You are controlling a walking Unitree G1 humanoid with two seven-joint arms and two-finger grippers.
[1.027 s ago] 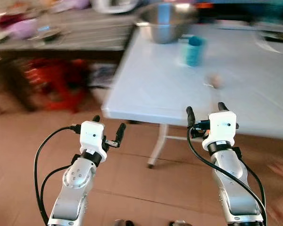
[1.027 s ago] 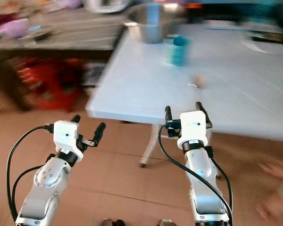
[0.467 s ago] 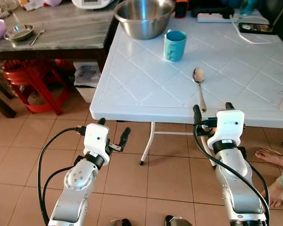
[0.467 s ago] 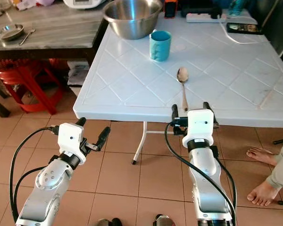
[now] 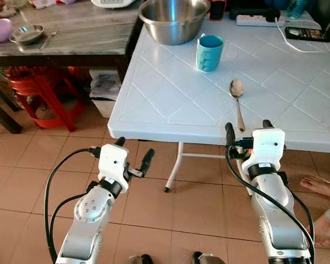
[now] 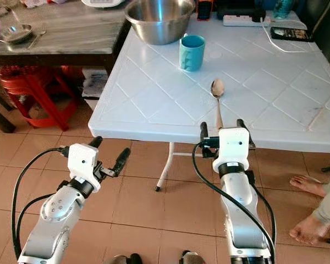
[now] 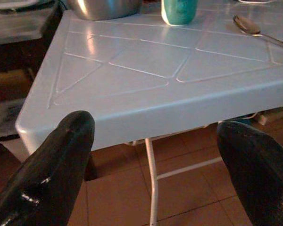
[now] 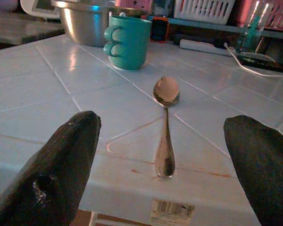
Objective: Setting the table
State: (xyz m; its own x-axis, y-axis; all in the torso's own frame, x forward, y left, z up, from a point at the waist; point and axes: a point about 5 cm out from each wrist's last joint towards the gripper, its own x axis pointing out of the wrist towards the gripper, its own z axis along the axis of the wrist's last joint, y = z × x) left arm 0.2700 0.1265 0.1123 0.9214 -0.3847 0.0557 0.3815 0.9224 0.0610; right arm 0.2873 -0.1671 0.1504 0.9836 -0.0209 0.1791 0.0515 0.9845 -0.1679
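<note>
White plastic forms the bench (image 5: 170, 99) before the robot in the eye views, and on it lie the task's things: a spoon (image 5: 237, 98) with its handle running toward the near edge, a teal mug (image 5: 209, 53) farther in, and a steel bowl (image 5: 174, 20) at the far side. Both arms are raised in front of the near edge, forearms angled up, wrists level; the right gripper (image 5: 246, 131) sits just short of the spoon's handle, while the left gripper (image 5: 133, 152) hangs lower, over the tiled floor (image 5: 22, 165), apart from the bench corner. A person's bare foot (image 6: 308, 228) shows at the right. Judging by this, the robot is at the approach step, nothing yet picked up. In the left wrist view the jaws stand spread, framing the bench edge. In the right wrist view the jaws are likewise spread wide with the spoon (image 8: 165, 127) centred between them, so the next move likely calls for reaching forward and down to pinch the thin handle.
</note>
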